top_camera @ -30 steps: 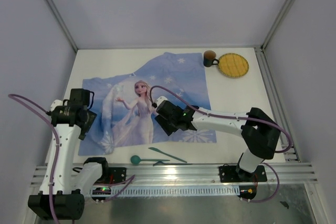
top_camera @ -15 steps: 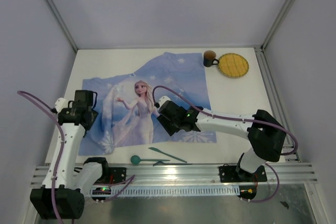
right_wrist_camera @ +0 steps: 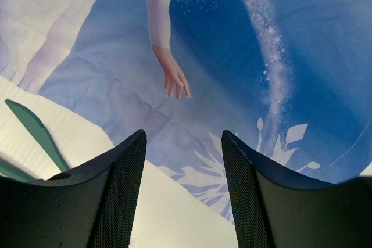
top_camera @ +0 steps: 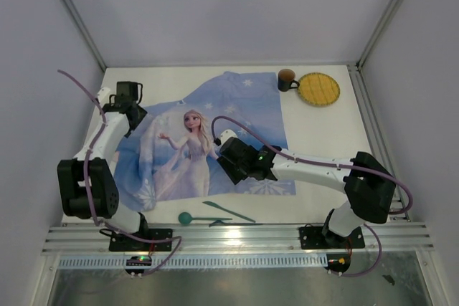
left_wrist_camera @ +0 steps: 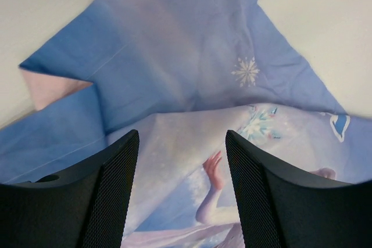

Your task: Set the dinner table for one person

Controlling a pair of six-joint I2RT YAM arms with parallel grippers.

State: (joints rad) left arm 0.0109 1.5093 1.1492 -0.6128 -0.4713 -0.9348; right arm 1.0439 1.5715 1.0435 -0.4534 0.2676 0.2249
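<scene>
The white dinner table carries a blue printed cloth whose back-left corner is folded over. My left gripper hovers open above that folded part. In the left wrist view the cloth fills most of the frame, its pale underside shows at the left, and nothing sits between the left gripper fingers. My right gripper stands open over the cloth's near edge. In the right wrist view the right gripper is empty, with the cloth edge running beneath it.
A brown cup and a yellow plate stand at the back right. A green knife, a second green utensil and a teal spoon lie by the near edge. The knife shows left of the right fingers.
My left arm has swung from the cloth's near-left side to its back-left folded corner. The right arm has shifted only slightly. Both grippers stay open.
</scene>
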